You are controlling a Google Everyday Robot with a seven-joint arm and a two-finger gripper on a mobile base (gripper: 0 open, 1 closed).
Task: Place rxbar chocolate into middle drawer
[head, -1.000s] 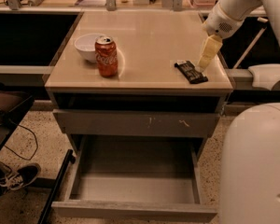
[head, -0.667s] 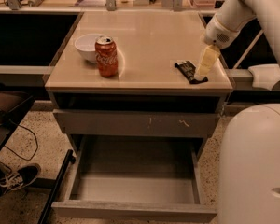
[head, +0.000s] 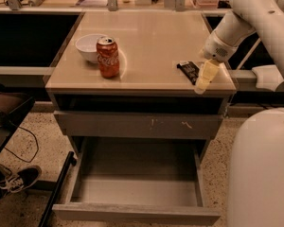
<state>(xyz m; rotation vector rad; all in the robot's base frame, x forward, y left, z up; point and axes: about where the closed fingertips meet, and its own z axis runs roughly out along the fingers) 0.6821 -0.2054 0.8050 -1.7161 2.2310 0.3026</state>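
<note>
The rxbar chocolate (head: 188,70), a thin black bar, lies flat on the tan counter top (head: 151,37) near its front right corner. My gripper (head: 203,79) hangs from the white arm (head: 246,13) just to the right of the bar's near end, low over the counter's front edge. The bar lies on the counter, not lifted. The middle drawer (head: 132,193) stands pulled open at the bottom, with a bare grey floor and a plain front panel (head: 137,215).
A red soda can (head: 108,56) stands front left on the counter, with a white bowl (head: 89,46) behind it. A shut drawer front with pale scratches (head: 137,125) sits above the open drawer. My white base (head: 262,169) fills the right side.
My gripper has moved down and toward the counter's front edge, from above the bar to beside its near end. The bar, can and drawer have not moved.
</note>
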